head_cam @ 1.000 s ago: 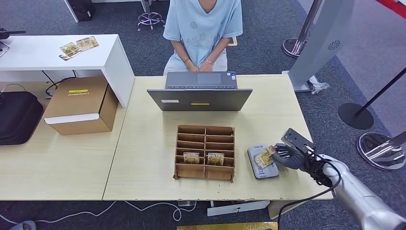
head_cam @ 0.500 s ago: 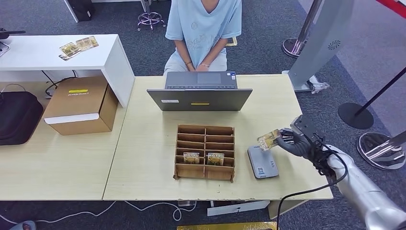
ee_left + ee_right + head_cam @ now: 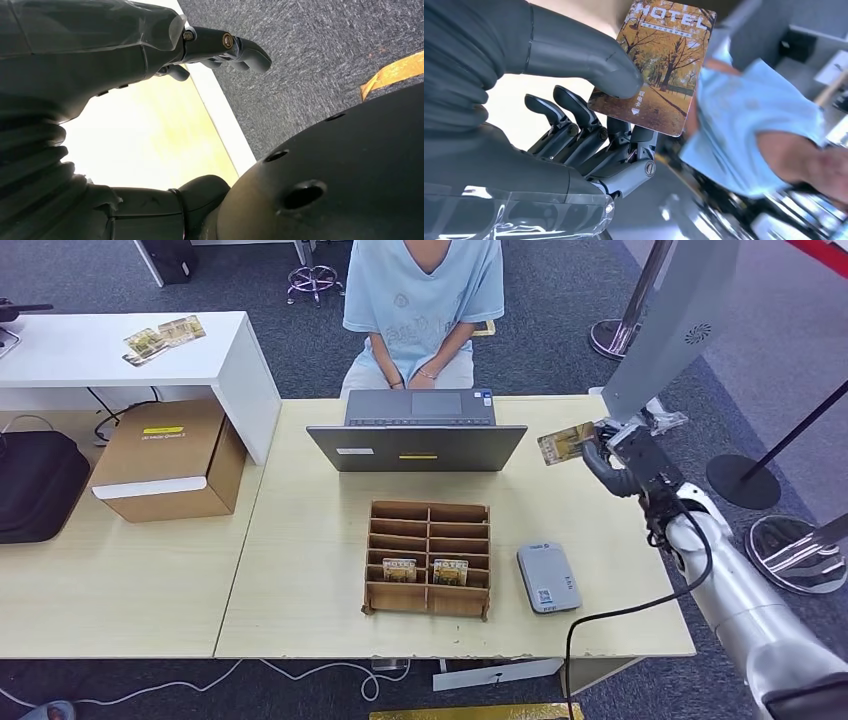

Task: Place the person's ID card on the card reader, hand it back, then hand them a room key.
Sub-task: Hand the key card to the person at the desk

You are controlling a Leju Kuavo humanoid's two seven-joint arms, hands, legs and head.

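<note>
My right hand (image 3: pixel 612 462) is raised over the table's far right, beside the laptop (image 3: pixel 417 435). It pinches a card (image 3: pixel 562 445) printed "HOTEL" with autumn trees; in the right wrist view the thumb presses on the card (image 3: pixel 656 65) and the fingers (image 3: pixel 589 130) sit behind it. The grey card reader (image 3: pixel 549 578) lies bare on the table near the front. A cardboard organizer (image 3: pixel 428 525) holds two more cards (image 3: pixel 399 569) in its front row. The person (image 3: pixel 425 300) sits behind the laptop, hands together. My left hand (image 3: pixel 100 75) hangs beside the table edge, holding nothing.
A cardboard box (image 3: pixel 170 458) and a black bag (image 3: pixel 35 485) lie on the left table. A white side table (image 3: pixel 120 365) carries a few cards (image 3: pixel 165 337). A grey kiosk (image 3: pixel 670 320) and stanchion bases (image 3: pixel 745 480) stand to the right of the table.
My right hand has lifted the card off the reader and carried it up and away, toward the far right of the table by the laptop. The reader now lies bare.
</note>
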